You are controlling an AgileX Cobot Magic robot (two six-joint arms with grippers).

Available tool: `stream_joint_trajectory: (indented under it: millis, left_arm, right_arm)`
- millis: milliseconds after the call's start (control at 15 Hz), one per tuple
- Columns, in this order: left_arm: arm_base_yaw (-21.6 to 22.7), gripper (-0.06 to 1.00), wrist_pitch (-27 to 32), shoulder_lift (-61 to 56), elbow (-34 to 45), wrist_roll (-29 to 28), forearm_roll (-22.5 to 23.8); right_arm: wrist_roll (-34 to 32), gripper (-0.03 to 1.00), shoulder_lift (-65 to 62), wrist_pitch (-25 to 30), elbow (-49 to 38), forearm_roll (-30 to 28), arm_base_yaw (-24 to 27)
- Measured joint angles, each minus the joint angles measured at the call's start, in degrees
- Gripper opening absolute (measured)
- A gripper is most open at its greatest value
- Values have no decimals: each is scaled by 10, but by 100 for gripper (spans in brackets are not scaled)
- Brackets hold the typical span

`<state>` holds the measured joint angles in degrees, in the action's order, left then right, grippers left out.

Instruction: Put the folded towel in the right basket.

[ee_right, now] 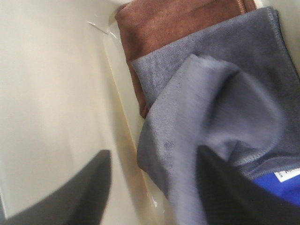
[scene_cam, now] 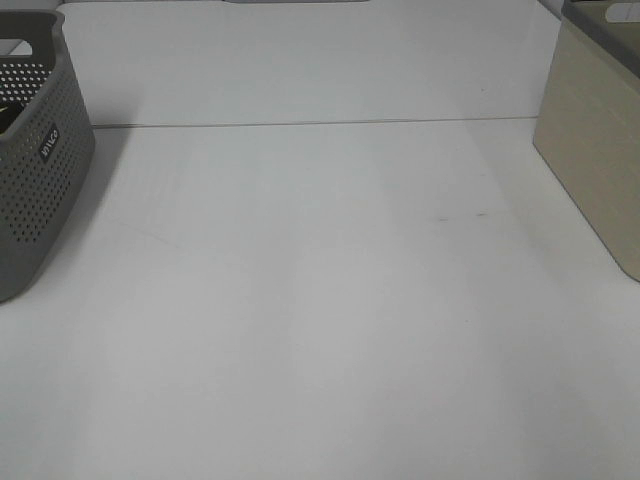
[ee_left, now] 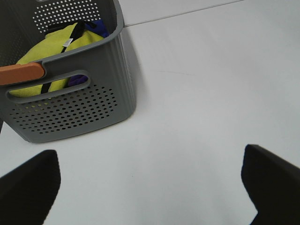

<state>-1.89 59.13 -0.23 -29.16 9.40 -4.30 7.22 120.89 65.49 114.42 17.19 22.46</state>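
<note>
The right basket is beige and stands at the right edge of the table; its pale inner wall fills part of the right wrist view. Inside it lies a grey folded towel, bunched up, on top of a brown towel, with a blue cloth beside it. My right gripper is inside the basket with its jaws partly open, one finger beside the grey towel. My left gripper is open and empty above the bare table. Neither gripper shows in the exterior high view.
A grey perforated basket stands at the left edge of the table; in the left wrist view its wall encloses a yellow cloth and a purple one. The white table lies between the baskets.
</note>
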Motion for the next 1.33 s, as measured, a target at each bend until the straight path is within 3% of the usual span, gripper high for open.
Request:
stream_joint_trajectory:
  millis: [133, 267, 533, 600, 733, 933, 1333]
  left_arm:
    - [0, 99, 0, 0, 0, 0, 0]
    - [0, 99, 0, 0, 0, 0, 0]
    - [0, 99, 0, 0, 0, 0, 0]
    - [0, 99, 0, 0, 0, 0, 0]
    - [0, 99, 0, 0, 0, 0, 0]
    - [0, 99, 0, 0, 0, 0, 0]
    - [0, 99, 0, 0, 0, 0, 0]
  right_arm:
    - [-1, 69, -1, 8, 0, 0, -4]
    - [-1, 74, -8, 14, 0, 0, -21]
    - [-1, 75, -51, 15, 0, -6, -83]
    - [-1, 75, -76, 28, 0, -6, -129]
    - [-5, 75, -96, 41, 0, -10, -174]
    - [-40, 75, -133, 42, -18, -64, -229]
    - [-61, 75, -282, 41, -183, -136, -242]
